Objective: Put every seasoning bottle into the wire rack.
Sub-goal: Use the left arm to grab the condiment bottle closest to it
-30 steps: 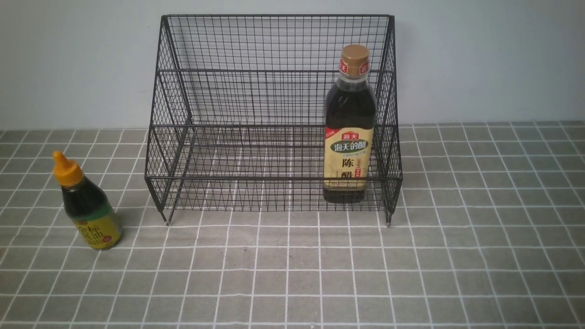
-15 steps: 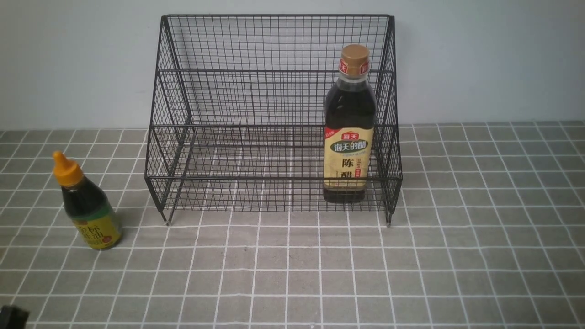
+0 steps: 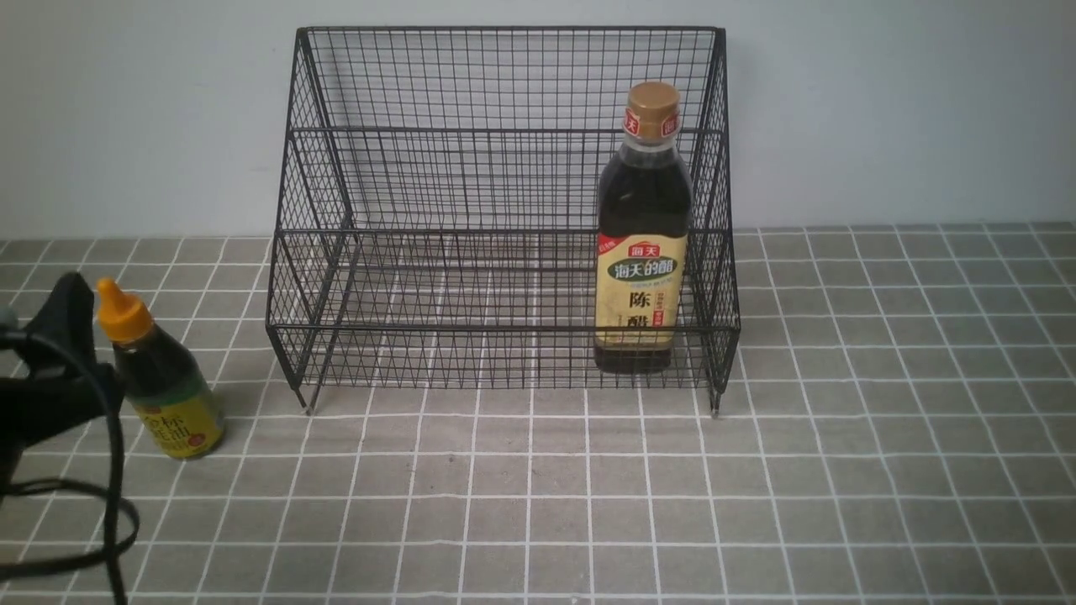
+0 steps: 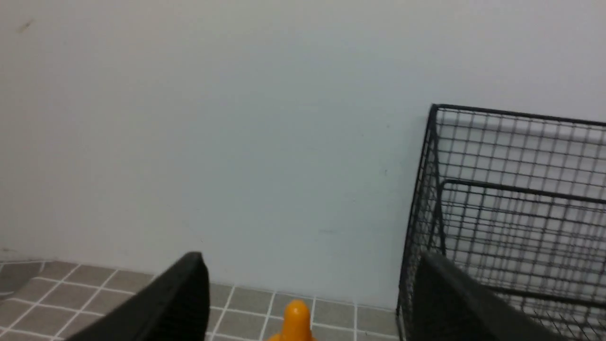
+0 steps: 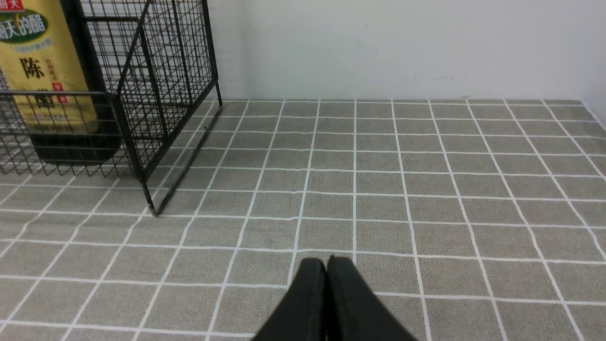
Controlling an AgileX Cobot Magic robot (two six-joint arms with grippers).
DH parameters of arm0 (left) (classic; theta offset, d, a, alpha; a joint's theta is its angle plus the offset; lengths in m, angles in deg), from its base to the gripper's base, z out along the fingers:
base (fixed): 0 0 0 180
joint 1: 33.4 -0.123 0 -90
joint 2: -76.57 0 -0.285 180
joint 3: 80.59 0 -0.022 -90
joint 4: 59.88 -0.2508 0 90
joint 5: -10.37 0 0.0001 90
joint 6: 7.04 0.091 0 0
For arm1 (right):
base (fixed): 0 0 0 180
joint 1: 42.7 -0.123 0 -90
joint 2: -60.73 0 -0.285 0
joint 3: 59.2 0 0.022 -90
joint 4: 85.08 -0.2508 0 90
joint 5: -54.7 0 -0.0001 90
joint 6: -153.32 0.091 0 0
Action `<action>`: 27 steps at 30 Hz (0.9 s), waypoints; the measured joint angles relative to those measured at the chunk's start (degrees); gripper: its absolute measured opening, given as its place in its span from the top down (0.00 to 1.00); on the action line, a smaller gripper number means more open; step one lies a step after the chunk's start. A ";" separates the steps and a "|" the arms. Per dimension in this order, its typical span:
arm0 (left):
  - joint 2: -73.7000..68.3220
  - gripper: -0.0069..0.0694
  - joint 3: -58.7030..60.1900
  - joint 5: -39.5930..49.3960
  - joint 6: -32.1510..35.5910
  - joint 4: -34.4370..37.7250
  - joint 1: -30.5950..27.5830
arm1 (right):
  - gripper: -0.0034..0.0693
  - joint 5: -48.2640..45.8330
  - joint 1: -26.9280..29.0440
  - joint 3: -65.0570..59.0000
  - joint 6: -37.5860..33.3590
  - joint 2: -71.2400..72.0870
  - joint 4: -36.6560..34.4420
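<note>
Two seasoning bottles, one wire rack: we see the tall bottle, tan cap, beige label reading 海天 and 陈醋, upright in the rack's low front tier at the right end, alone in there. The short bottle, orange cap, yellow-green label we cannot read, stands on the tiles left of the rack, outside it. Left gripper beside it, jaws spread wide and empty; right gripper over the tiles right of the rack, fingers pressed together.
</note>
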 joint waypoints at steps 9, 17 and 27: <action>-20.59 0.19 -5.31 -8.04 0.00 1.33 0.00 | 0.97 0.00 0.00 0.00 0.10 0.00 0.00; -30.73 0.19 -11.18 -8.04 0.00 2.58 0.00 | 0.97 0.00 0.00 0.00 0.10 0.00 0.00; -32.88 0.53 -15.79 -8.11 0.00 4.12 0.00 | 0.97 0.00 0.00 0.00 0.10 0.00 0.00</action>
